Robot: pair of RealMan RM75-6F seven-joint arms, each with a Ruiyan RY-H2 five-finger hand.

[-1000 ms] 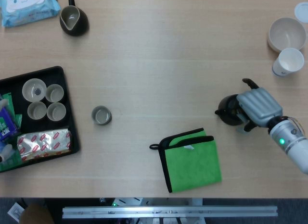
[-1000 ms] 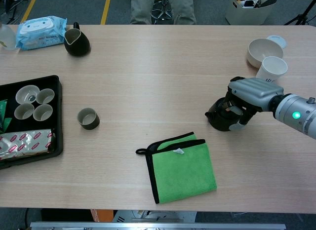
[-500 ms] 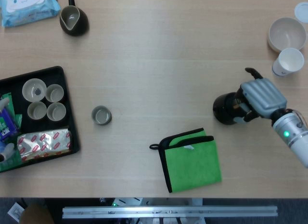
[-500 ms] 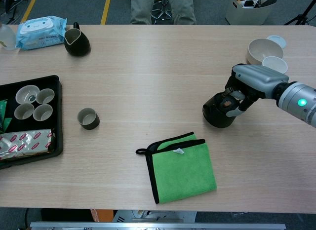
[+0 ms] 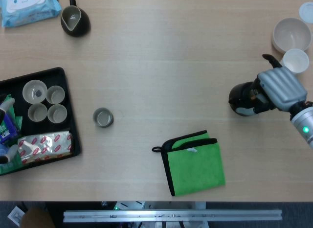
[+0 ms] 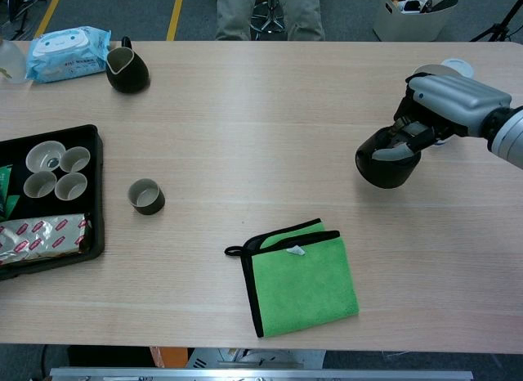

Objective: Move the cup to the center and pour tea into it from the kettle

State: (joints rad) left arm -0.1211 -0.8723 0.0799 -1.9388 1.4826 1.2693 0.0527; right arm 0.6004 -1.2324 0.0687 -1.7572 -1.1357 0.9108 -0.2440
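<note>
A small grey-green cup (image 5: 103, 117) stands upright on the wooden table, left of the middle, also seen in the chest view (image 6: 146, 196). My right hand (image 5: 280, 87) grips the round black kettle (image 5: 242, 100) at the right side of the table. In the chest view the kettle (image 6: 384, 163) hangs tilted below the hand (image 6: 448, 102), lifted off the table. The cup is far to the left of the kettle. The head view shows the fingertips of my left hand at the left edge, over the tray.
A black tray (image 5: 67, 76) with several pale cups and packets sits at the left edge. A green cloth (image 5: 195, 164) lies front of centre. A white bowl (image 5: 292, 35) and paper cup (image 5: 295, 60) stand back right, and a dark pitcher (image 5: 74, 20) and wipes pack (image 5: 27, 8) back left.
My right hand has lifted the kettle off the table and carried it up and to the right, toward the bowl and paper cup. The cup has not moved.
</note>
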